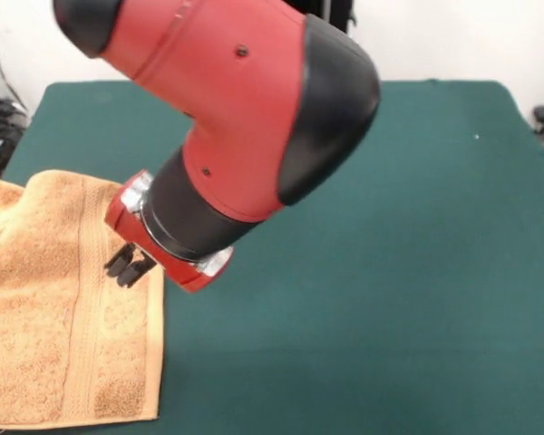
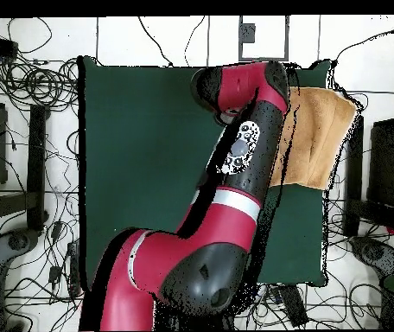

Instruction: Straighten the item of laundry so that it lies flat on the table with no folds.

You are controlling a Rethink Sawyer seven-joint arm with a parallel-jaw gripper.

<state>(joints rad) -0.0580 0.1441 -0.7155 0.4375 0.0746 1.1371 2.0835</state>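
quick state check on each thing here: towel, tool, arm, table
towel: spread at the table's edge, mostly flat, still rumpled at one end, hanging past the edge
tool: low over the towel's banded side; shut
arm: reaching over the table to the towel
table: green cover, mostly bare

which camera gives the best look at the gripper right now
The front view: the gripper shows as dark tips over the towel's edge, below the arm's wrist. In the overhead view the arm hides it.

Tangled cables (image 2: 36,82) around table
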